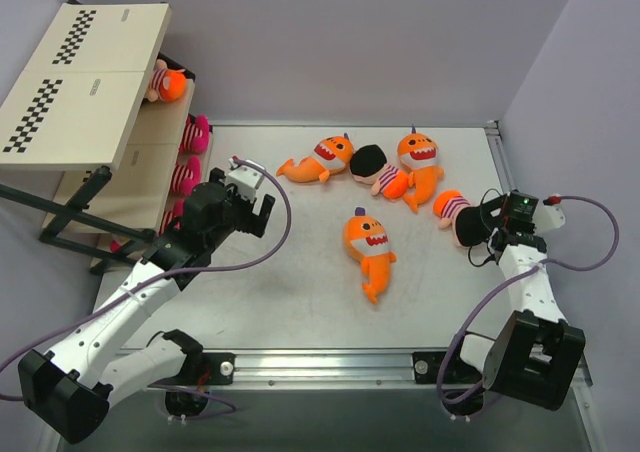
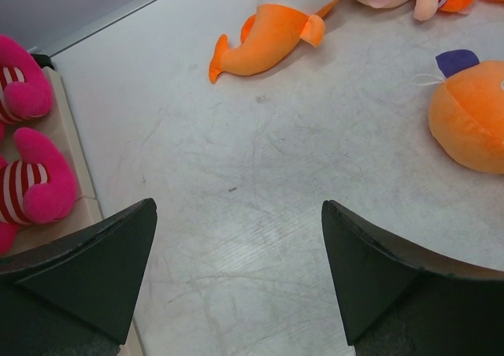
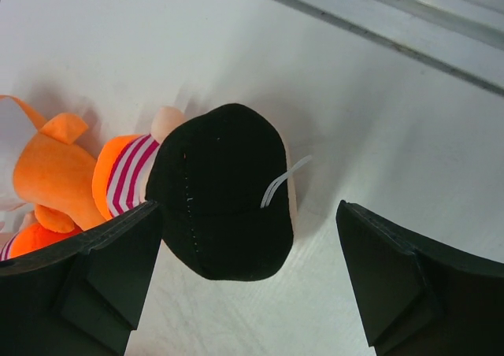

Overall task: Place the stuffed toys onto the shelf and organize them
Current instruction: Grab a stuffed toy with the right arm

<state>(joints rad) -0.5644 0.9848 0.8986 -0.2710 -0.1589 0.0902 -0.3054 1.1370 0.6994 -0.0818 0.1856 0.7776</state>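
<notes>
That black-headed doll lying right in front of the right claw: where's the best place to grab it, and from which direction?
Probably the round black head, coming straight down from above. It is plump and compact and lies between the right gripper's open fingers, while the striped body lies crowded close beside an orange shark, leaving less room there.

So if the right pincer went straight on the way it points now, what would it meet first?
Most likely the black-headed doll: its head lies on the table between the fingers of the open right pincer. How much gap remains is hard to judge.
</notes>
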